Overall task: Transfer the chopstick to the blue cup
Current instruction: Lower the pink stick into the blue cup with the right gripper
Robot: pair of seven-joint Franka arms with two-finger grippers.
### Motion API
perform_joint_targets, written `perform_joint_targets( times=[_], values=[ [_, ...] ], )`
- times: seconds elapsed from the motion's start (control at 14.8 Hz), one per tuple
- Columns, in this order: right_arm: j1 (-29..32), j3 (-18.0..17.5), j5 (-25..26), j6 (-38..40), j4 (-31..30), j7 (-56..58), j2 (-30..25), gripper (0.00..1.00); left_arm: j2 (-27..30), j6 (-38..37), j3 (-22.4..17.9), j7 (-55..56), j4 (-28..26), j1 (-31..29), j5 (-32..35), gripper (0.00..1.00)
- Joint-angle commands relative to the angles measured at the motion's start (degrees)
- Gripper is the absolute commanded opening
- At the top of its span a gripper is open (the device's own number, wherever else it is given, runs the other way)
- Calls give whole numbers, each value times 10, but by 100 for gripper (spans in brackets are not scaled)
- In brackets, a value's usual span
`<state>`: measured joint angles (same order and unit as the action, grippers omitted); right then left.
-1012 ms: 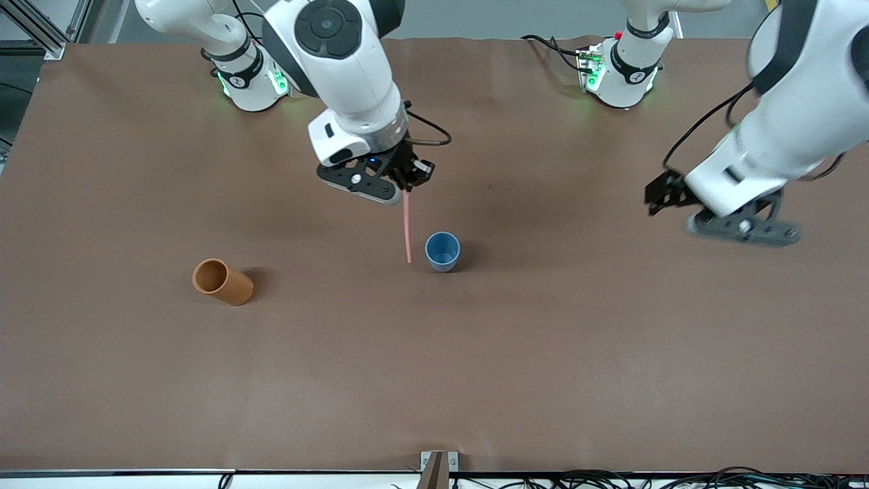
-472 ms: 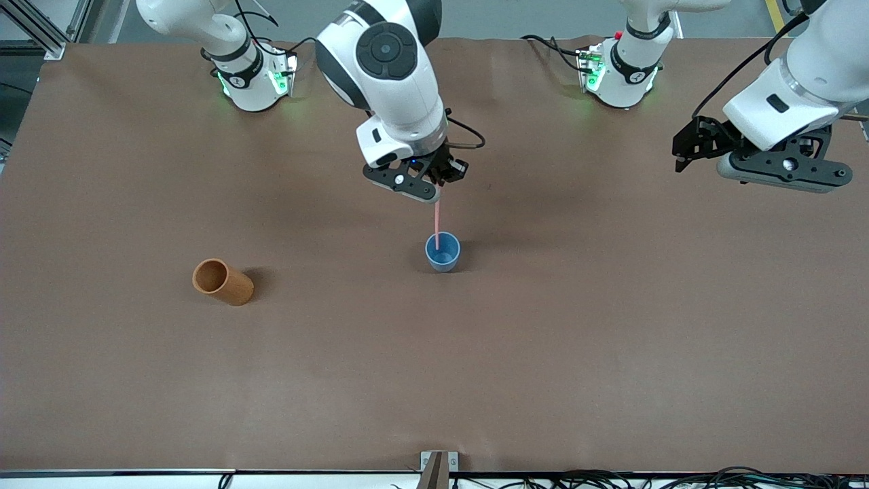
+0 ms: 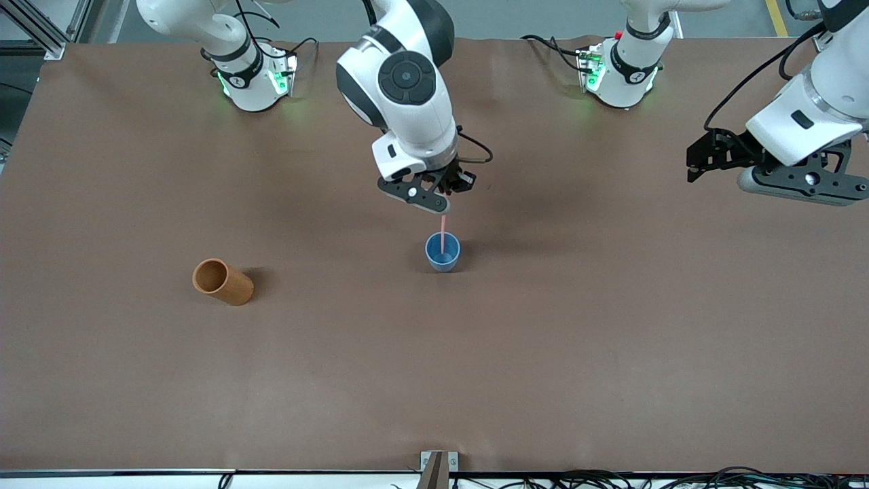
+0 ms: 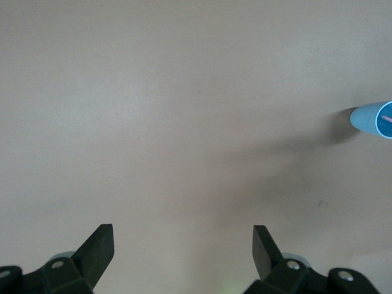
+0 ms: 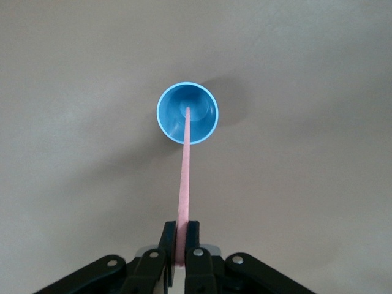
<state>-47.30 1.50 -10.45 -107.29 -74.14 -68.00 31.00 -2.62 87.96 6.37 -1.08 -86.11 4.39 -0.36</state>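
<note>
The right gripper (image 3: 442, 201) is hanging over the blue cup (image 3: 442, 252), its fingers (image 5: 168, 245) clamped on the top end of the chopstick (image 3: 442, 234). The pale-pink chopstick is standing close to upright, its lower end reaching down inside the cup; in the right wrist view its tip is showing against the darker blue inside, though whether it is touching the bottom cannot be told. The blue cup is standing upright on the brown surface (image 3: 543, 353), about midway between the two arms' ends.

The left gripper (image 3: 781, 173) is waiting in the air over the left arm's end of the surface, well apart from the cup, with its fingers (image 4: 98, 248) spread wide and nothing between them. In the left wrist view the blue cup is showing at the edge with the pink stick inside it.

An orange-brown cylindrical cup (image 3: 223, 281) is standing on the surface toward the right arm's end, well apart from the blue cup and slightly nearer to the front camera than it.
</note>
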Motion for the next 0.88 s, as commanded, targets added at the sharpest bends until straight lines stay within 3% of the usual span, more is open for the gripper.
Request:
perform_joint_targets(
  times=[0.0,0.2,0.34,0.47,0.61,0.81],
  values=[
    [-10,8,-12,-22,9,-1,21,2,2,7,-1,-2,-1,1,-17,100],
    [-10,8,-9,-49,1,1,34,5,6,5,-13,-4,-3,4,-21,100],
    [-10,8,-7,-50,0,1,41,12,9,5,-17,-4,-8,5,-21,100],
    [-6,9,-6,-50,1,1,41,40,8,9,-18,-4,-8,4,-20,100],
    [-8,10,7,-50,3,1,37,82,9,8,-17,-8,-8,-2,-22,100],
    [-3,12,38,-48,5,4,21,100,8,9,-17,-9,-8,-3,-22,100]
  ],
)
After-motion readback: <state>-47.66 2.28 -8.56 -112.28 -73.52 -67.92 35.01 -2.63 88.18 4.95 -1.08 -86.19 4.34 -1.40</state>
